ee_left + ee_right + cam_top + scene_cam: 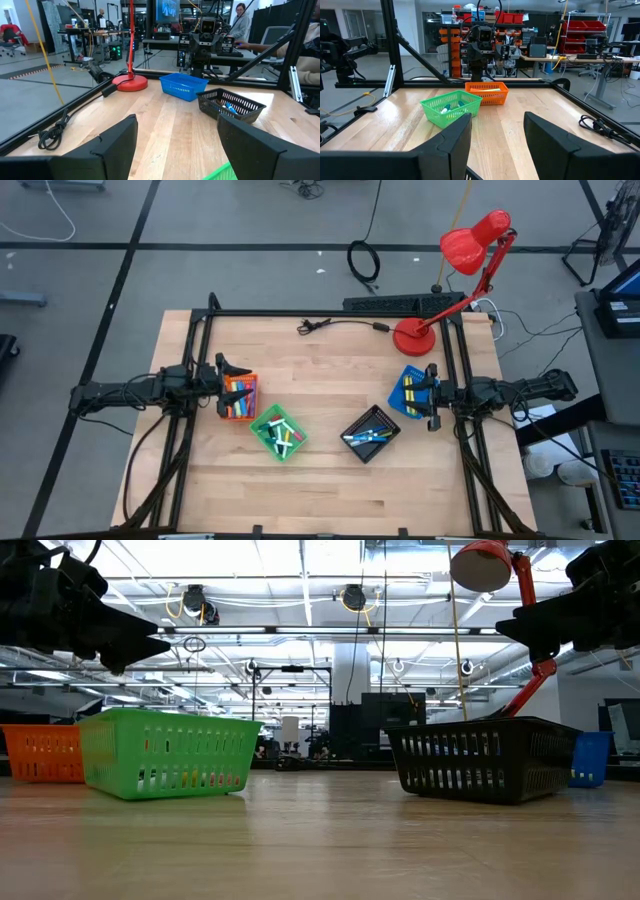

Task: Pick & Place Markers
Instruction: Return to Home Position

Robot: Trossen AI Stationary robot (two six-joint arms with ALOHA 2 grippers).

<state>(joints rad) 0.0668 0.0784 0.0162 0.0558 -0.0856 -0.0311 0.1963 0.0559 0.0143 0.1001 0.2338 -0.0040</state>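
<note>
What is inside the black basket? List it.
The black basket holds a loose pile of thin markers, mostly blue. Their exact count and anything lying beneath them cannot be seen.

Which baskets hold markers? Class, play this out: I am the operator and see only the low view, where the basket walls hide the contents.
Observer: All four. The high view shows markers in the orange basket, green basket, black basket and blue basket.
Operator: Are the grippers holding anything?
Observer: No. The wrist views show the left gripper and right gripper open and empty.
Operator: Where do they hang?
Observer: The left by the orange basket, the right by the blue one.
</note>
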